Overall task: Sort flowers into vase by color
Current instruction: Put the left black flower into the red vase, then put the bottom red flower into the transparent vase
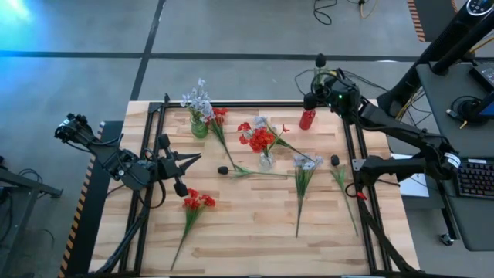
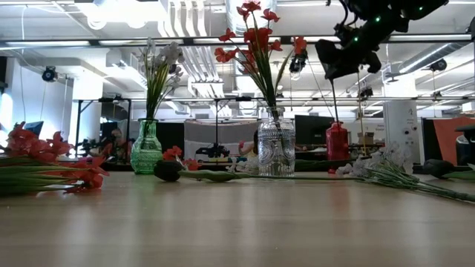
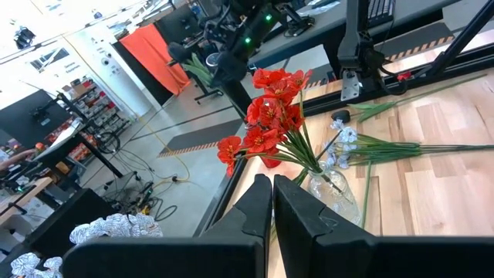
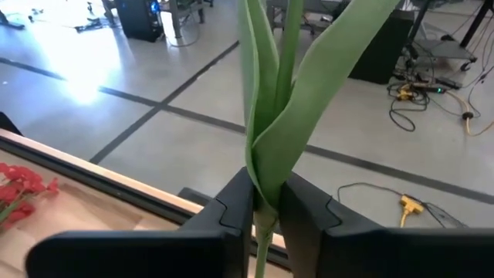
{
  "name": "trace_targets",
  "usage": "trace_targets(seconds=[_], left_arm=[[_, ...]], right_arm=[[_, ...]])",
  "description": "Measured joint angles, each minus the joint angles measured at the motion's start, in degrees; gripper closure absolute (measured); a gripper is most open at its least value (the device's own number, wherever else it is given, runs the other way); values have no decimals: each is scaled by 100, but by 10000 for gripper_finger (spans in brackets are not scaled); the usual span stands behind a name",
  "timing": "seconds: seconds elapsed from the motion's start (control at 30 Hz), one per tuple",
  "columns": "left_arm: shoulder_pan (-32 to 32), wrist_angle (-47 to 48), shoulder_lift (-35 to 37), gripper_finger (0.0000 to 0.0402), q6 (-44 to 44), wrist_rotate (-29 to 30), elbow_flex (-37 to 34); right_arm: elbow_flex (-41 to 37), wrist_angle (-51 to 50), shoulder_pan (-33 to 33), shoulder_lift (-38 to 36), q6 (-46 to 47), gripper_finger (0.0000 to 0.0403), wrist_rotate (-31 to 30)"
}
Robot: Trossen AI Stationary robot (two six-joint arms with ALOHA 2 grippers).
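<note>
- The right gripper (image 4: 266, 202) is up over the far right corner of the table (image 1: 255, 224), its two dark fingers (image 4: 231, 202) pinched on a green flower stem with long leaves (image 4: 282, 116); the stem passes between the fingers and runs on past their tips.
- In the low view this gripper (image 2: 343, 55) hangs high, with a thin stem trailing down from it toward a small red vase (image 2: 337, 141) standing directly below.
- In the high view the red vase (image 1: 307, 118) sits just beside the right gripper (image 1: 318, 85), on the table side of it, and a dark blossom shows at the gripper's far side.
- The left gripper (image 3: 272, 202) rests over the left part of the table with its fingers pressed together and nothing between them.
- Straight ahead of its fingertips stands a clear glass vase (image 3: 333, 193) holding red flowers (image 3: 270, 116).
- A green vase (image 1: 199, 127) with pale white-lavender flowers (image 1: 197, 99) stands farther off, toward the table's far edge from the left gripper (image 1: 185, 161).
- One red spray (image 1: 197, 202) lies on the boards close to the left gripper, on its near side.
- A pale spray (image 1: 305, 164) and another green stem (image 1: 343, 185) lie flat well below the right gripper, between the clear vase and the right edge.
</note>
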State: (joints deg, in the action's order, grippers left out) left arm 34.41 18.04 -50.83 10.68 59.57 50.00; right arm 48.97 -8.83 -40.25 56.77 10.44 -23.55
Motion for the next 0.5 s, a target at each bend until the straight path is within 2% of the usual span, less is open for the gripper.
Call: trace_targets(seconds=[0.33,0.5], left_arm=[[-2,-1,0,402,1,0,0],[-1,0,0,402,1,0,0]], right_arm=[[0,-132,0,0,162,237,0],[-1,-152,0,-2,177,198,0]])
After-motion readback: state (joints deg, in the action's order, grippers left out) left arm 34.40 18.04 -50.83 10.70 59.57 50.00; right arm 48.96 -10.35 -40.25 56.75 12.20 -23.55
